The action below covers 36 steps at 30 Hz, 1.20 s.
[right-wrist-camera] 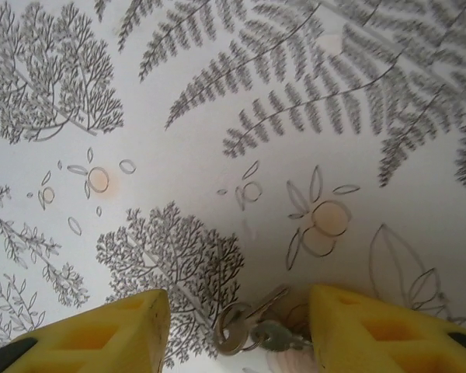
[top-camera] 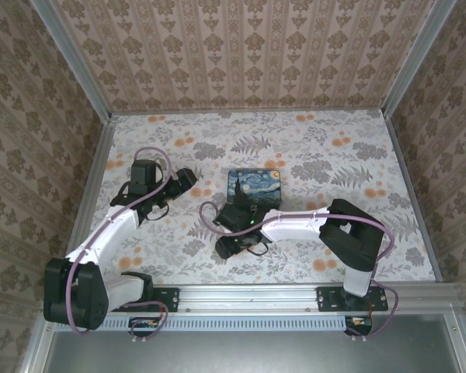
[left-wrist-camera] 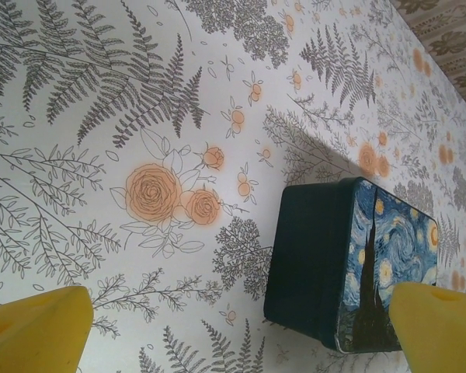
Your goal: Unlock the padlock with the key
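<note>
Small silver keys on a ring lie flat on the patterned tabletop. They rest between the two yellow fingers of my right gripper, which is open and low over them, touching neither key. In the top view my right gripper sits just in front of the painted box. My left gripper is open with nothing between its yellow fingers and hovers left of the box. The padlock is out of view.
The dark-blue painted box stands mid-table; its dark side and swirly lid fill the right part of the left wrist view. Wallpapered walls enclose the table on three sides.
</note>
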### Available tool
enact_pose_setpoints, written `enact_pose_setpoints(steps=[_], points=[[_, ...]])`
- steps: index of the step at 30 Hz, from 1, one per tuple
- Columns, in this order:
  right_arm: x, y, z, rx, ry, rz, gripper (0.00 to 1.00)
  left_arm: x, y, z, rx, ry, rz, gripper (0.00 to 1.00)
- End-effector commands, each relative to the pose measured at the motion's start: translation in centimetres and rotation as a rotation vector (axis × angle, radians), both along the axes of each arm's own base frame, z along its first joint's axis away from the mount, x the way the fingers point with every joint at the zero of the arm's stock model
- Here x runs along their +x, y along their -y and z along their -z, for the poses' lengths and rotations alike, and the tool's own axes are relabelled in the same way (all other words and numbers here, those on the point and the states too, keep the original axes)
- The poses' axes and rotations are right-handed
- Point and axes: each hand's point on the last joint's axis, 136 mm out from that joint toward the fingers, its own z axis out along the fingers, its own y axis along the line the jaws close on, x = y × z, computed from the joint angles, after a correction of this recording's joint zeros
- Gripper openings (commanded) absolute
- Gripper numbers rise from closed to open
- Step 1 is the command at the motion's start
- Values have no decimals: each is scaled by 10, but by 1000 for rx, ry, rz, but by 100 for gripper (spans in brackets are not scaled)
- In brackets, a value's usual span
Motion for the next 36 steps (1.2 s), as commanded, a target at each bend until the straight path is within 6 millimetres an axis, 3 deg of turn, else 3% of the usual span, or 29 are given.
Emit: enact_pose_setpoints(steps=[1,20,25,28,31,36], points=[[-35,26,18,-122,-80,-47,51,4,-1,-7,4,18,11,100],[-34,47,29,-352,50,-91,33,7,-1,-5,-7,9,-3,100],[-32,43,34,-352,58,-84,24,7,-1,-4,-9,5,-6,100],[-31,39,34,-344,58,-83,12,7,-1,-4,-11,4,-6,100],[-29,36,30,-328,63,-83,0,7,-2,-4,-7,2,-9,100],[-23,36,5,-249,52,-55,0,7,-2,-6,2,5,-8,100]])
